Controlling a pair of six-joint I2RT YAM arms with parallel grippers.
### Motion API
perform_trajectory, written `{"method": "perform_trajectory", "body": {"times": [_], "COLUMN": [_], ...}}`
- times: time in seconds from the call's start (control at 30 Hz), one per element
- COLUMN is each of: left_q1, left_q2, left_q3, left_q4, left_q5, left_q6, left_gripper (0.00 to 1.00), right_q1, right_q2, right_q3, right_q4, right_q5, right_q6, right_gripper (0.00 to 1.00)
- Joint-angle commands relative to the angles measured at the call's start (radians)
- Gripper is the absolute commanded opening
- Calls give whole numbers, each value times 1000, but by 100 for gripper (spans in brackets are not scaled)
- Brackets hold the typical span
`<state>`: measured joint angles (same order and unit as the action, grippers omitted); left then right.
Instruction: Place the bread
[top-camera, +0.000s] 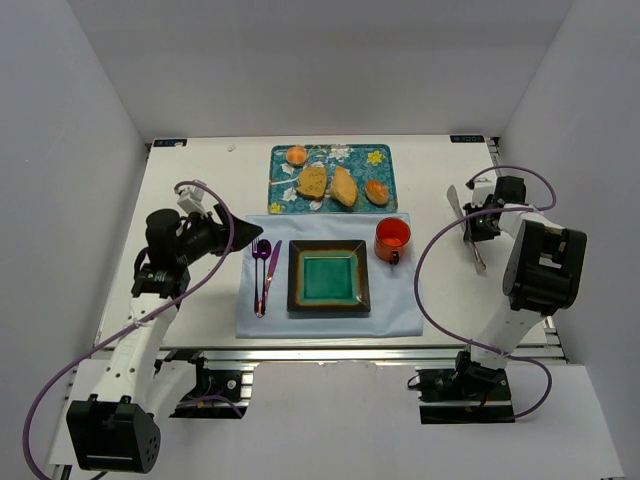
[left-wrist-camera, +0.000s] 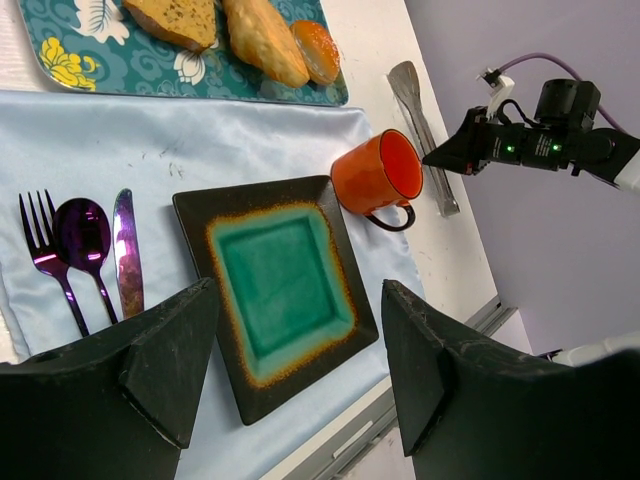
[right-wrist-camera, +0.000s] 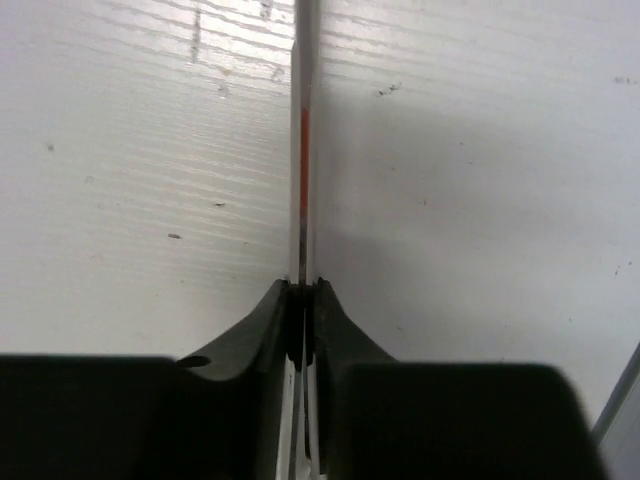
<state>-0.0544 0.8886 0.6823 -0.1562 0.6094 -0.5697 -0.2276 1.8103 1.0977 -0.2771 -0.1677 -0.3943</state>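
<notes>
While the right fingers (right-wrist-camera: 283, 300) pinch shut on the thin metal tongs (right-wrist-camera: 302, 120) at the right side of the counter (right-wrist-camera: 480, 150), the left fingers (left-wrist-camera: 170, 350) stand wide apart above the left edge of the cloth. The bread (top-camera: 296, 155) sits in the middle of the patterned tray (top-camera: 385, 175), well apart from both.
</notes>
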Motion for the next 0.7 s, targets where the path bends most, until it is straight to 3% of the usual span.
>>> {"method": "perform_trajectory", "body": {"times": [0.0, 0.13, 0.3, 0.5, 0.67], "left_q1": [2, 4, 2, 2, 2], "left_q2": [-2, 1, 7, -7, -36], "left_q3": [46, 56, 62, 74, 80], "left_q4": [6, 9, 21, -9, -52], "left_q5": [-3, -3, 0, -8, -25], "left_q6": [10, 10, 4, 10, 19], "left_gripper": [75, 75, 75, 75, 75], "right_q1": [2, 63, 204, 391, 491], "right_q2": [-18, -78, -82, 47, 181], "right_q3": [96, 243, 393, 582, 757], "right_q4": [-26, -69, -83, -36, -24], "right_q5": [-90, -208, -277, -282, -268], "right_q6": [12, 70, 173, 299, 330], "right_gripper": [9, 12, 29, 44, 46]}}
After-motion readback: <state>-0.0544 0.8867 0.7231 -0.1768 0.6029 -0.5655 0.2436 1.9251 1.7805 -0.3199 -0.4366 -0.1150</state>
